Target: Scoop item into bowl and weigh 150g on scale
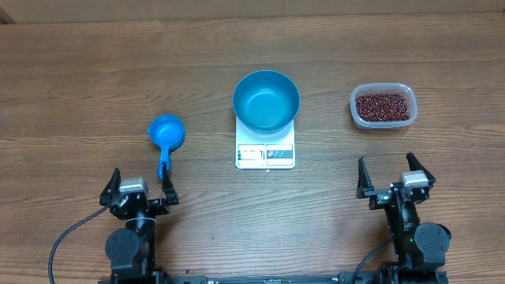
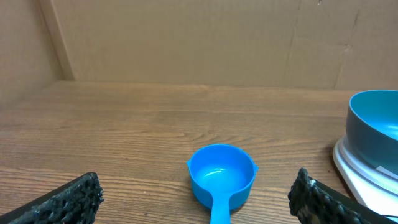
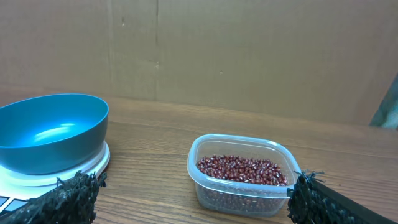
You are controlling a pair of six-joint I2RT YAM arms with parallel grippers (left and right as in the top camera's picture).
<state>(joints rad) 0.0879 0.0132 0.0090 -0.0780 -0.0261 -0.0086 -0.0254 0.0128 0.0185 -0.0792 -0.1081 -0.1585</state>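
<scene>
The empty blue bowl (image 1: 266,100) (image 2: 376,124) (image 3: 50,132) sits on the white scale (image 1: 265,150) (image 2: 364,180) (image 3: 93,167) at the table's middle. Dark red-brown beans (image 1: 383,106) (image 3: 241,170) fill a clear plastic tub (image 1: 383,121) (image 3: 239,193) at the right. A small blue scoop (image 1: 166,135) (image 2: 222,177) lies left of the scale, handle toward me. My left gripper (image 1: 137,188) (image 2: 196,202) stands open near the scoop's handle, empty. Well short of the tub, my right gripper (image 1: 394,176) (image 3: 189,202) is open too and holds nothing.
A brown cardboard wall (image 2: 199,37) (image 3: 249,50) closes off the far side of the wooden table (image 1: 95,71). Bare wood lies between the scoop, the scale and the tub.
</scene>
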